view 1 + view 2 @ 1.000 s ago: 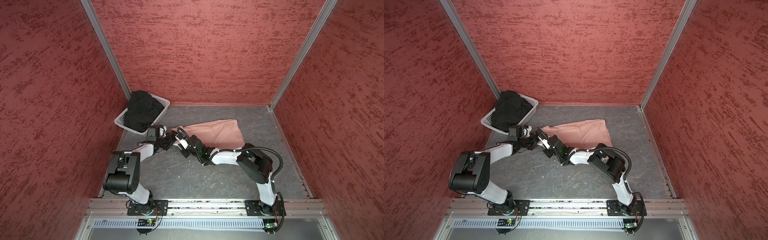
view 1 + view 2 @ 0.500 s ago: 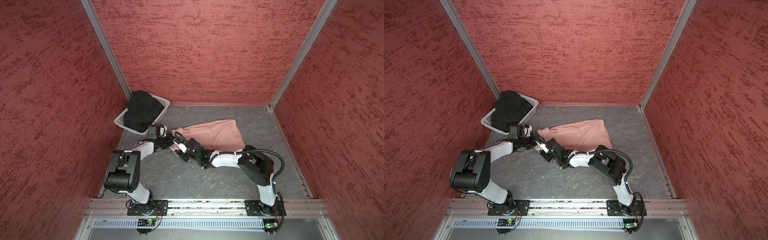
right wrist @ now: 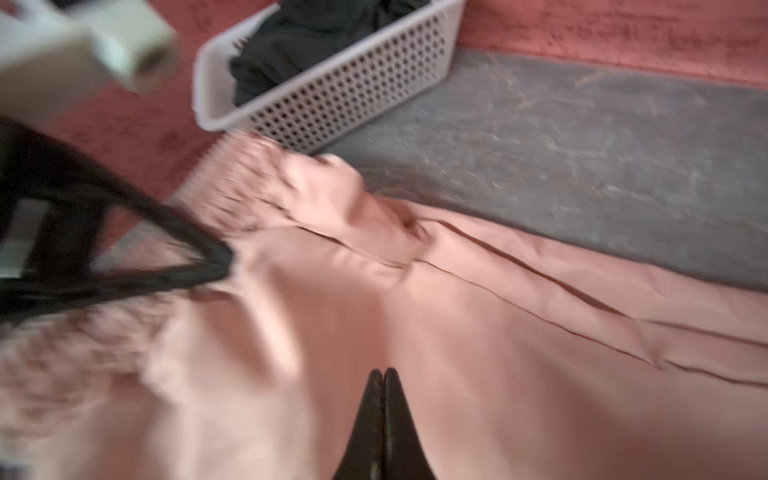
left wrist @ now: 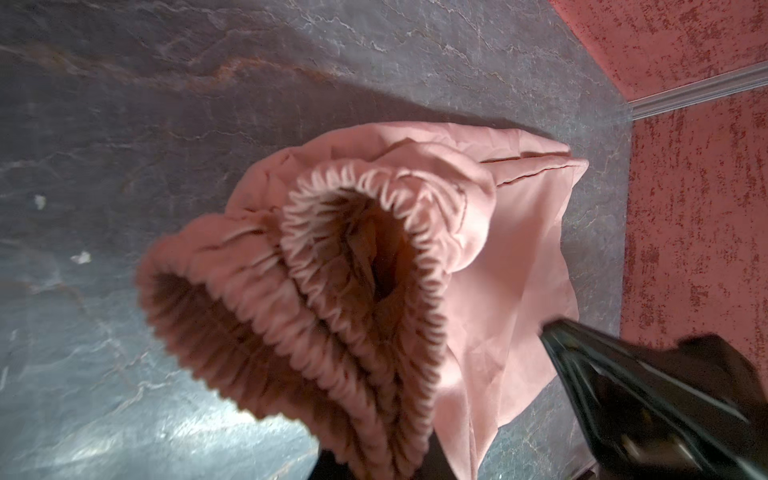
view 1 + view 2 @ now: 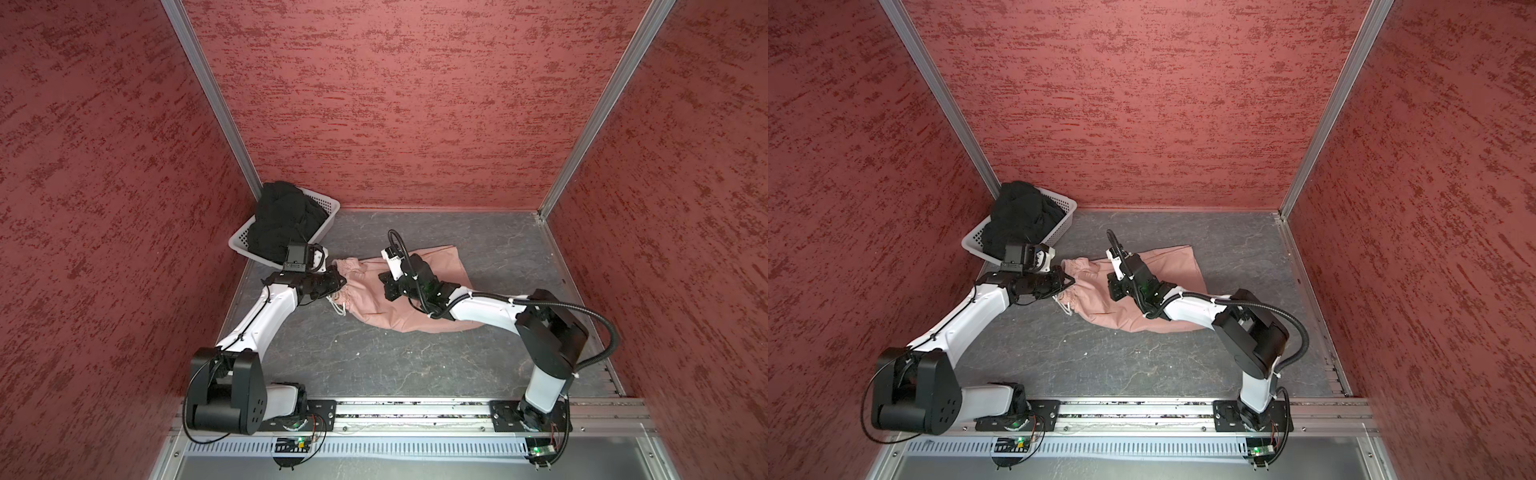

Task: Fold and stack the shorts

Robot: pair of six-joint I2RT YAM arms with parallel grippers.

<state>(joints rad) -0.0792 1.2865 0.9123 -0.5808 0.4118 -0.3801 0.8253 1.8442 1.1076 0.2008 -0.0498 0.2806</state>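
Observation:
The dusty-pink shorts [image 5: 415,309] [image 5: 1160,266] lie across the middle of the grey floor, gathered waistband to the left with a pale drawstring [image 5: 338,309] hanging off it. My left gripper [image 5: 338,280] [image 5: 1069,282] is shut on that waistband [image 4: 332,299], which bunches up and hides the jaw tips in the left wrist view. My right gripper [image 5: 384,286] [image 3: 383,374] hovers shut and empty just over the pink cloth [image 3: 498,332], a short way right of the left one. The black shorts [image 5: 282,220] [image 5: 1017,216] sit heaped in the basket.
The white perforated basket [image 5: 328,205] [image 3: 353,83] stands in the back left corner, close behind the left gripper. Red walls close in the back and both sides. The arm bases sit on a metal rail [image 5: 415,409] along the front edge.
The left gripper has shut on the waistband. The right gripper has let go, drawn back to the right over the shorts, and shut again with nothing in it.

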